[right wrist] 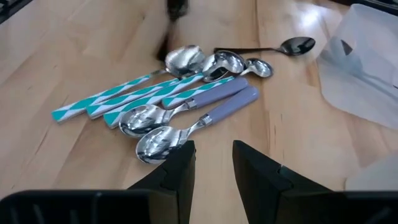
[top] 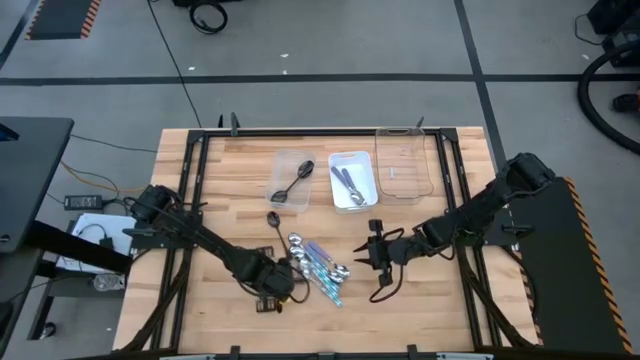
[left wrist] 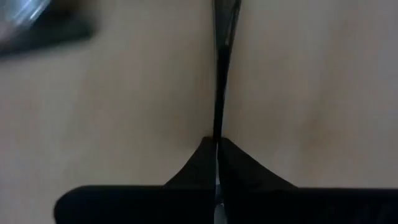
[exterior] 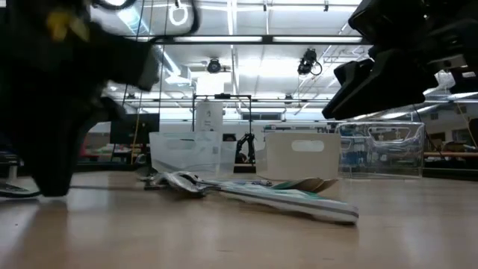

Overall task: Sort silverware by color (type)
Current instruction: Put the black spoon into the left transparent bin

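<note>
You're looking at a pale wood-plank bench (top: 230, 300) on a black metal frame, standing on a grey floor (top: 330, 40) marked with dark tape lines. Cables trail across that floor beside you. Across the bench, long ceiling strip lights (exterior: 314, 39) brighten a cluttered workshop room behind.

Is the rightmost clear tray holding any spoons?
No. In the high view the rightmost clear tray looks empty, while the white tray and the left clear tray each hold spoons.

patterned and purple-handled spoons (right wrist: 186, 102) piled mid-table, dark spoon (right wrist: 267, 48) beside
</note>
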Action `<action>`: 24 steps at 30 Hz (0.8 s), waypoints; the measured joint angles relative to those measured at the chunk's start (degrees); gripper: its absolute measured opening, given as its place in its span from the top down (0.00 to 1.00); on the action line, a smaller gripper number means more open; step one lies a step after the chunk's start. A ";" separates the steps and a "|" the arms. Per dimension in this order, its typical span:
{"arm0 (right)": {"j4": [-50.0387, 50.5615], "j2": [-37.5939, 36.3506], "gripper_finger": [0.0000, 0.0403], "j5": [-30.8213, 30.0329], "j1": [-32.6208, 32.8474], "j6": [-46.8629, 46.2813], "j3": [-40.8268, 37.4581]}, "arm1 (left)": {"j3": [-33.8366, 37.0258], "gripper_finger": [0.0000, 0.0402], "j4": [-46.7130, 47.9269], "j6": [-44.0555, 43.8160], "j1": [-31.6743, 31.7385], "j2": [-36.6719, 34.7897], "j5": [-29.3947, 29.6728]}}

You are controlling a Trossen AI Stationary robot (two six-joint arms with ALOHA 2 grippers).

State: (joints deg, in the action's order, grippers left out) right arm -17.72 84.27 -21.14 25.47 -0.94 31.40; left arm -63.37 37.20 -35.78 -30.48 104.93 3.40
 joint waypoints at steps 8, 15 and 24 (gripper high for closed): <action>-1.15 0.00 0.71 4.28 -2.38 2.19 0.00 | -1.54 0.98 -0.89 -4.49 -0.28 -2.36 1.73; -3.26 0.00 0.71 6.90 -3.25 3.47 0.00 | -1.68 0.99 -1.05 -9.04 -0.06 -3.56 5.64; -3.69 0.00 0.71 7.78 -3.21 1.59 0.00 | -1.62 0.98 -0.48 -17.53 3.18 -6.17 17.81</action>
State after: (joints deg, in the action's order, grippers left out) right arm -21.41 84.27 -13.37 22.26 0.65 31.40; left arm -64.99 36.72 -53.31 -27.30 98.76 21.20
